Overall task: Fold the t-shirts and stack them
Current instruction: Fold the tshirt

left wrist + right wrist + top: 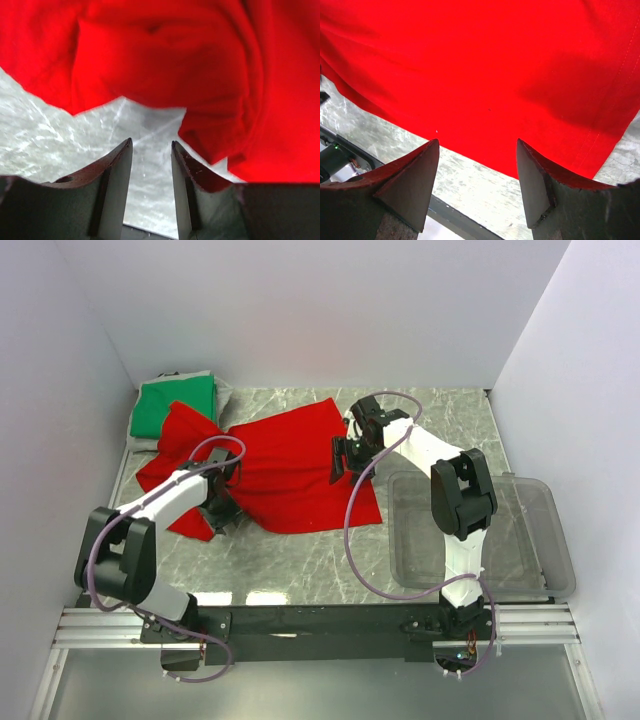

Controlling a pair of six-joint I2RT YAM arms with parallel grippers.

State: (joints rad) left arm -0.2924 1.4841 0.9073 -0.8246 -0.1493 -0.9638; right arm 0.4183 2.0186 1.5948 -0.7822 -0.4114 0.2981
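Note:
The red t-shirt lies spread and rumpled on the marble table, its left part bunched toward the back left. The green t-shirt sits folded in the back left corner, partly under the red one's edge. My left gripper is low at the red shirt's near left edge. In the left wrist view it is open a little, with only marble between the fingers and folds of red cloth just ahead. My right gripper hangs over the shirt's right edge, wide open, and the red hem lies just beyond the tips.
A clear plastic bin stands at the right of the table, beside the right arm. White walls close in the left, back and right sides. A black rail runs along the near edge.

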